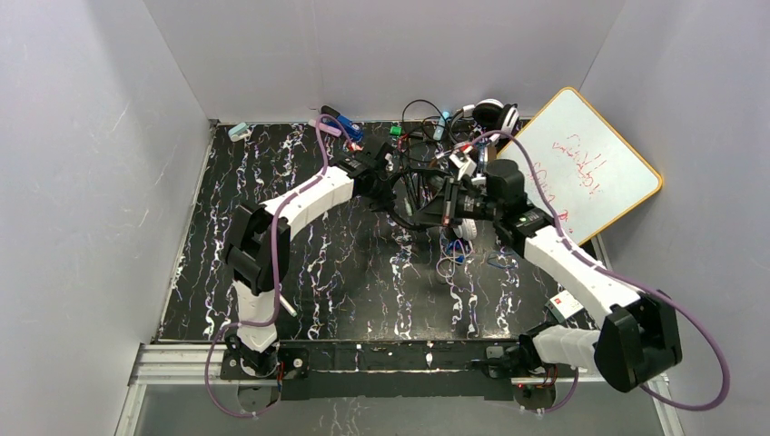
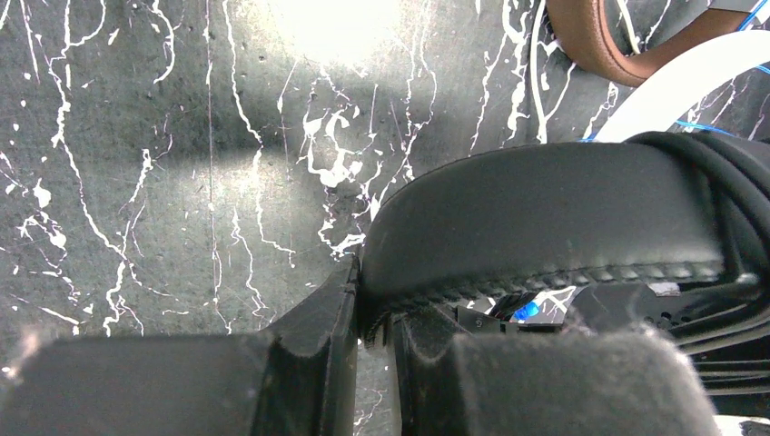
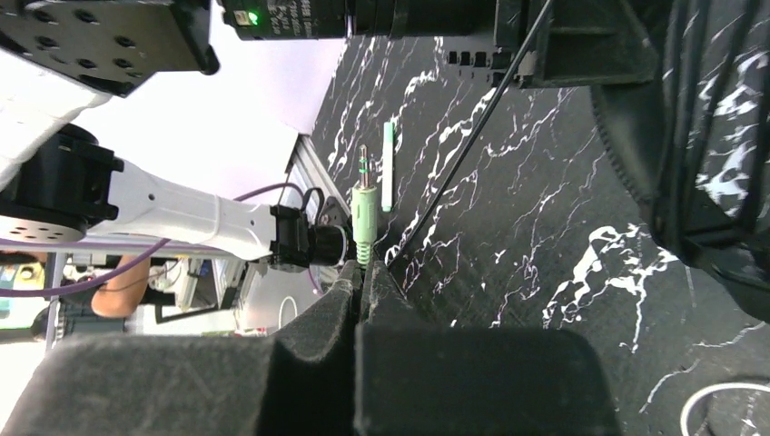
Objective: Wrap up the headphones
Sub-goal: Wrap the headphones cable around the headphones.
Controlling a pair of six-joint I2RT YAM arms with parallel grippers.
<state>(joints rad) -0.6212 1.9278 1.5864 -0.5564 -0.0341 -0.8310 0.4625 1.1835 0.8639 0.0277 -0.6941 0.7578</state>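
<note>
Nearest, on the black, white-veined marble-pattern table [image 1: 300, 272], the left gripper [image 2: 372, 309] pinches the all-black, padded over-ear headphones [image 2: 545, 218] at the headband and holds them over the tabletop. The right gripper [image 3: 359, 277], fingers pressed together, nips only the base of the pale green jack plug [image 3: 364, 213], apparently on their thin black cord [image 3: 472, 145]. Just beyond lie a brown headband and a white headband [image 2: 690, 77]. Likely faults are the plug slipping from so shallow a nip, or the cord snagging these neighbours during winding.
</note>
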